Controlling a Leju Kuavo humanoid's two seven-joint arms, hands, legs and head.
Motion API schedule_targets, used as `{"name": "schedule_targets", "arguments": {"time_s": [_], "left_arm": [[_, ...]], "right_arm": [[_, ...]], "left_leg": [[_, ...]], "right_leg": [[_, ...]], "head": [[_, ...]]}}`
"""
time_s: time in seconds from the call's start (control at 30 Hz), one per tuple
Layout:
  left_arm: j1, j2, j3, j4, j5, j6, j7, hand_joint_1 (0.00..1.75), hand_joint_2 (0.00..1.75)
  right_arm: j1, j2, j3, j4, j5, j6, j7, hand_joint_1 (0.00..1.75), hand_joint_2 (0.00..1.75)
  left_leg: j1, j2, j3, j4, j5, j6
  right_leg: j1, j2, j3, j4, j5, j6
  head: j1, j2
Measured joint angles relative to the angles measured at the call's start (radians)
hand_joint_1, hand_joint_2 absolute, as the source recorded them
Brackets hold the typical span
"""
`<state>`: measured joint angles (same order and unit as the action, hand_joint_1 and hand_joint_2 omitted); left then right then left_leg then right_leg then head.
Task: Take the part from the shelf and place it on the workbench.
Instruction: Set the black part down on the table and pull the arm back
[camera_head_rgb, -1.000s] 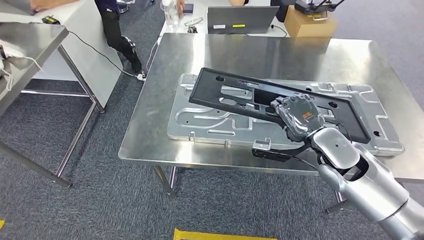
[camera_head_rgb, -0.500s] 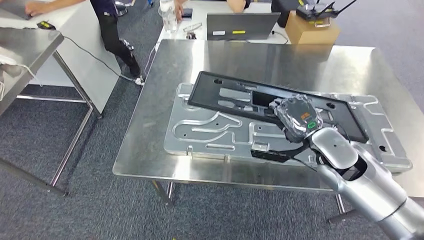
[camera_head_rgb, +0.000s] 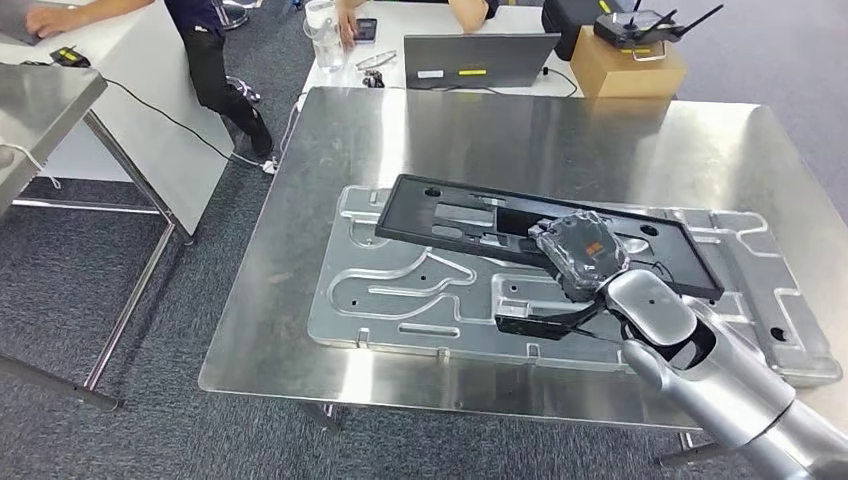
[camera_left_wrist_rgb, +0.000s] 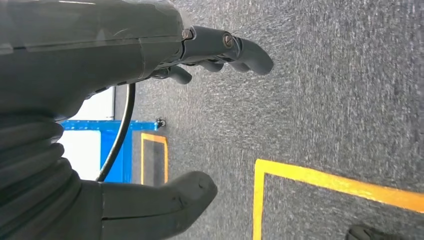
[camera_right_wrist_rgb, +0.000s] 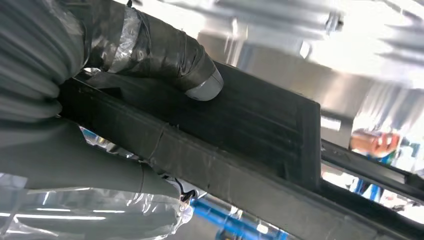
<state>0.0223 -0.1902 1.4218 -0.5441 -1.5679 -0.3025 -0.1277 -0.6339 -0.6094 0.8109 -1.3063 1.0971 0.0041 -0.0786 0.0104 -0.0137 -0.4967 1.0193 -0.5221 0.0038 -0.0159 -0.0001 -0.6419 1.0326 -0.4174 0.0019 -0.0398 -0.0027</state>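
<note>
A long black flat part (camera_head_rgb: 470, 215) with several cutouts is held over the silver shaped fixture plate (camera_head_rgb: 400, 290) on the steel workbench (camera_head_rgb: 500, 125). My right hand (camera_head_rgb: 578, 252) grips the part near its middle, thumb (camera_right_wrist_rgb: 192, 67) pressed on the black surface (camera_right_wrist_rgb: 260, 120) in the right wrist view. The part's left end hangs just above the plate; whether it touches I cannot tell. My left hand (camera_left_wrist_rgb: 150, 115) hangs over grey carpet, its fingers apart and nothing in it.
A laptop (camera_head_rgb: 478, 60), a cardboard box (camera_head_rgb: 628, 62), a bottle (camera_head_rgb: 321, 28) and people's arms are at the white table behind the workbench. A second steel table (camera_head_rgb: 40, 100) stands at the left. Yellow floor tape (camera_left_wrist_rgb: 320, 180) runs below my left hand.
The camera has come closer to the workbench, so the whole scene has shifted. The black part has come down nearer the fixture plate and lies flatter, still in my right hand.
</note>
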Motion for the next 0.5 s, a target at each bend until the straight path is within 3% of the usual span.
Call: {"name": "schedule_targets", "arguments": {"time_s": [0.07,0.13,0.2,0.23,0.27,0.33,0.4,0.5], "left_arm": [[-0.003,0.002,0.000,0.004,0.000,0.006,-0.001,0.00,1.75],[-0.005,0.006,0.000,0.009,0.000,0.012,-0.002,0.00,1.75],[-0.006,0.009,0.000,0.014,0.000,0.015,-0.002,0.00,1.75],[-0.005,0.010,0.000,0.017,0.000,0.017,-0.002,0.00,1.75],[-0.005,0.011,0.000,0.020,0.000,0.019,-0.002,0.00,1.75],[-0.006,0.015,0.000,0.025,0.000,0.022,-0.002,0.00,1.75],[-0.008,0.019,0.000,0.030,0.000,0.025,-0.004,0.00,1.75],[-0.007,0.022,0.001,0.035,0.000,0.027,-0.005,0.00,1.75]], "right_arm": [[0.001,0.022,0.011,0.022,0.002,-0.003,-0.002,1.75,1.75],[0.003,0.046,0.026,0.050,0.003,-0.005,-0.004,1.75,1.75],[0.009,0.068,0.046,0.078,0.004,-0.006,-0.008,1.75,1.75],[0.011,0.078,0.055,0.090,0.004,-0.006,-0.010,1.75,1.75],[0.013,0.087,0.063,0.102,0.003,-0.006,-0.012,1.75,1.75],[0.013,0.102,0.076,0.121,0.001,-0.006,-0.015,1.75,1.75],[0.013,0.114,0.087,0.136,0.000,-0.006,-0.019,1.75,1.75],[0.015,0.123,0.103,0.154,0.000,-0.007,-0.022,1.75,1.75]], "left_leg": [[0.002,0.004,-0.043,0.083,-0.014,-0.008],[0.002,0.006,-0.125,0.212,-0.060,-0.014],[0.002,0.006,-0.190,0.279,-0.088,-0.016],[0.002,0.006,-0.199,0.263,-0.069,-0.015],[0.001,0.006,-0.190,0.215,-0.028,-0.011],[-0.003,0.007,-0.147,0.080,0.061,0.001],[-0.007,0.007,-0.122,0.007,0.088,0.011],[-0.006,0.005,-0.116,-0.004,0.098,0.004]], "right_leg": [[-0.003,-0.001,0.019,-0.010,-0.005,-0.012],[-0.001,-0.002,0.031,-0.013,-0.014,-0.021],[0.003,-0.001,0.040,-0.012,-0.023,-0.025],[0.004,0.000,0.045,-0.012,-0.029,-0.026],[0.006,0.000,0.052,-0.011,-0.034,-0.025],[0.010,0.001,0.066,-0.010,-0.044,-0.023],[0.014,0.001,0.069,-0.008,-0.052,-0.016],[0.018,0.001,0.068,-0.004,-0.058,-0.021]], "head": [[-0.001,0.000],[-0.001,0.000],[-0.001,0.000],[-0.001,0.000],[-0.001,0.000],[-0.001,0.000],[-0.001,0.000],[-0.001,0.000]]}}
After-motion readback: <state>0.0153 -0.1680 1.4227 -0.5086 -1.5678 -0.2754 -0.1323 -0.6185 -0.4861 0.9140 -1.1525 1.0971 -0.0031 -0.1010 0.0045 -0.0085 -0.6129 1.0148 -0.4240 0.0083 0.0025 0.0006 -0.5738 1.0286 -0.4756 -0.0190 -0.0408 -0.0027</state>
